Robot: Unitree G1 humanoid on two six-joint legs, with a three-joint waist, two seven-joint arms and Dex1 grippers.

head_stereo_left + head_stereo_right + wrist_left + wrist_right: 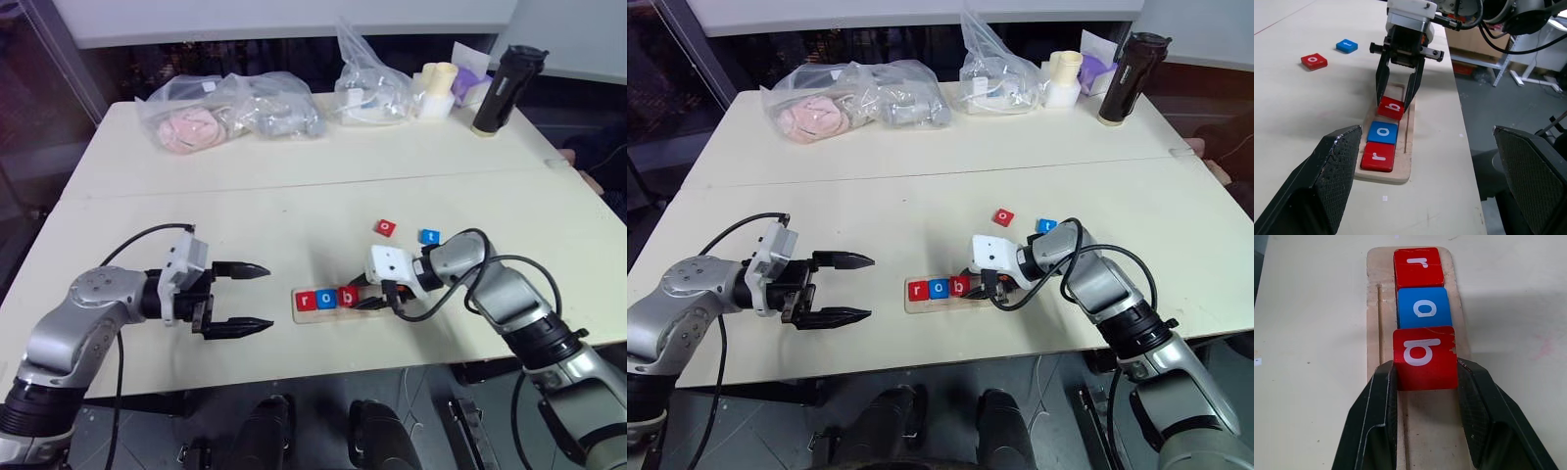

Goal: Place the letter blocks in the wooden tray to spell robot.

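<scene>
Three tiles sit in your wooden tray (1400, 169); right end effector (1426, 377) pinches the red b block (1425, 357), seating it just ahead against the blue o (1424, 307). Left end effector (250, 297) hangs wide open, empty.

Right end effector (376, 297) at wooden tray (328, 311) — "rob" placed.

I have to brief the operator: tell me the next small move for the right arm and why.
Probably open the right pincer and lift clear. It is shut on the red b block, which already sits in the wooden tray right behind the blue o block and the red r block, so the block looks placed.
</scene>
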